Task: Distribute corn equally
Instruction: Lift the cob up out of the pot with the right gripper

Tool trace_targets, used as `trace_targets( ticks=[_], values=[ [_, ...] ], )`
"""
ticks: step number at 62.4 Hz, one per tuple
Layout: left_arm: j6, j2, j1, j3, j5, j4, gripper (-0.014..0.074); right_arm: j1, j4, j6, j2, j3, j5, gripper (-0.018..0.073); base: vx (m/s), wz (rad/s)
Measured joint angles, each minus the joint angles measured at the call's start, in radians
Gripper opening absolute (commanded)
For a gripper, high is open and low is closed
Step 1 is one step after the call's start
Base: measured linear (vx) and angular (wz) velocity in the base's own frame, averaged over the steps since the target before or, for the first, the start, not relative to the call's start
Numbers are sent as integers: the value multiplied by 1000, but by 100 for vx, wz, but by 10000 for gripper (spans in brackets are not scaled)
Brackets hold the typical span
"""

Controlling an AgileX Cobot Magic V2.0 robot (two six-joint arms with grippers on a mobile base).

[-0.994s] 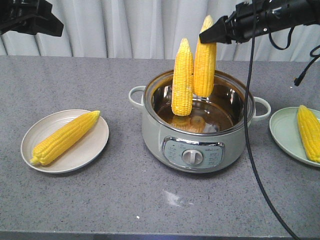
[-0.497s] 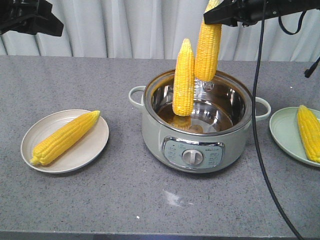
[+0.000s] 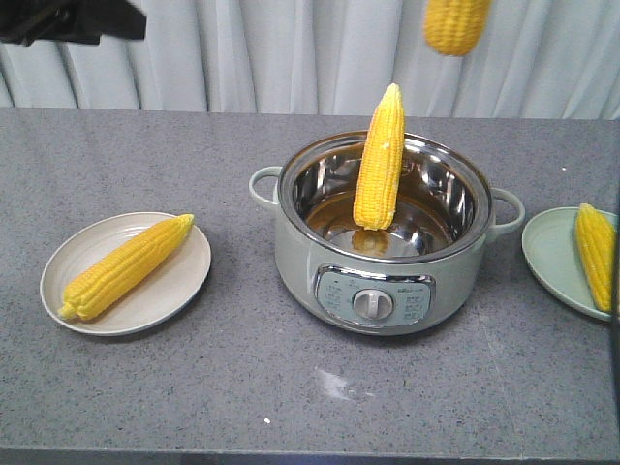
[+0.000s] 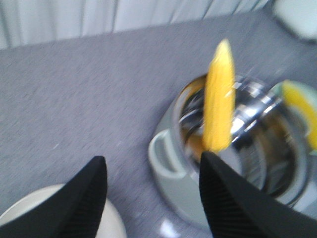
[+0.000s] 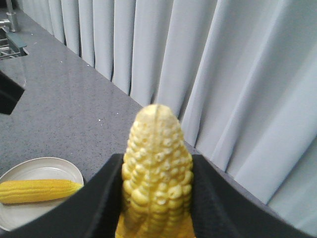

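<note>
My right gripper (image 5: 157,159) is shut on a yellow corn cob (image 5: 156,148). In the front view only that cob's lower end (image 3: 455,24) shows, high above the pot at the top edge. A second corn cob (image 3: 380,160) stands tip up, leaning in the steel-lined pot (image 3: 378,281). One cob (image 3: 126,268) lies on the beige left plate (image 3: 174,291). Another cob (image 3: 593,254) lies on the green right plate (image 3: 552,257). My left gripper (image 4: 151,166) is open and empty, hovering left of the pot (image 4: 173,163), with the standing cob (image 4: 219,99) ahead of it.
The pot has side handles (image 3: 262,186) and a front dial (image 3: 373,304). A grey curtain hangs behind the grey table. The left arm's black body (image 3: 73,19) sits at the top left corner. A dark cable edge (image 3: 614,339) runs down the right side.
My right gripper has lifted its cob up and to the right, out of the pot and nearly out of the front view. The cob left in the pot has shifted right. The left arm edged right.
</note>
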Motion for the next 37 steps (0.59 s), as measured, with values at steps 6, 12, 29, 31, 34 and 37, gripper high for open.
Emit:
trace_targets(
  ticks=[6,12,29,31,34,37],
  values=[
    [25,0,0,0,-77,-121,408,0,-75,56,-78,-4,45,-5,0,0],
    [94,0,0,0,-153,-282,408,0,-145,102,-140,-5,85,-5,0,0],
    [277,103,-11,-117,-243,-671,407,0,-259,156,-230,-5,101,-5,0,0],
    [278,131,-17,-152,-248,-676,407,0,-261,156,-234,-5,102,-5,0,0],
    [280,174,-32,-214,-253,-678,407,0,-262,160,-238,-5,103,-5,0,0],
    [281,226,-54,-273,-256,-681,407,0,-262,161,-238,-5,103,-5,0,0]
  ],
)
